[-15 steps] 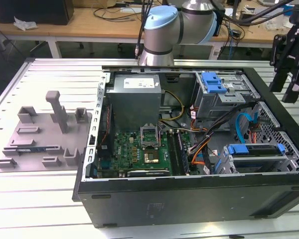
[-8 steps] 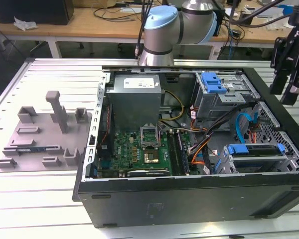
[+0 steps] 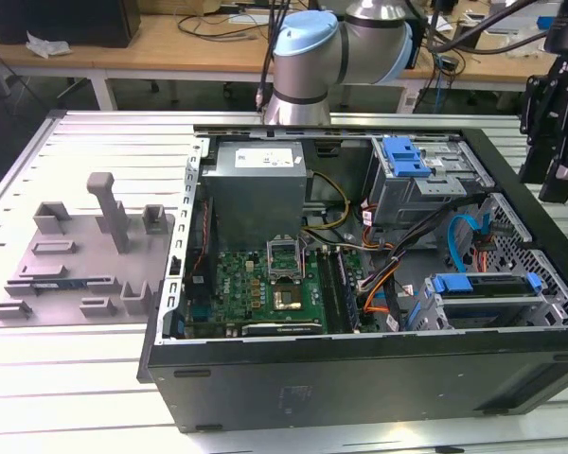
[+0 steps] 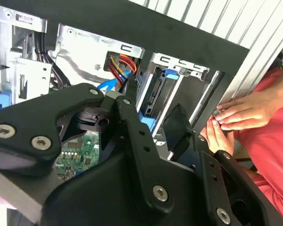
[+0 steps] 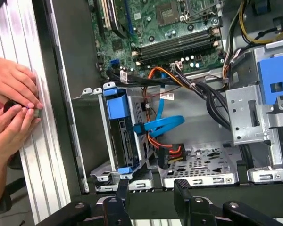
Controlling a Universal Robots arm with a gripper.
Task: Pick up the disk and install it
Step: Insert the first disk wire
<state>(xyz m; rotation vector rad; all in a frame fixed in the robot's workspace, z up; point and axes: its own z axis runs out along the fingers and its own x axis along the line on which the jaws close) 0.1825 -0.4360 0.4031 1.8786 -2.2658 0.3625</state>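
gripper [image 5: 151, 188], fingers [image 5: 181, 188] parted and empty, held above the computer case [image 3: 360, 388] rim; the disk [image 5: 125, 136] is seen standing on edge inside the case, nearest the fingers, its long axis directed toward them.

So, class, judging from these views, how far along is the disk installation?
Looks done: the disk in its blue carrier stands in a drive bay inside the computer case. In hand: nothing; the tool is open and empty, hovering by the case's edge. Left: whether the disk is fully latched cannot be told. A person's hands rest on the table beside the case.
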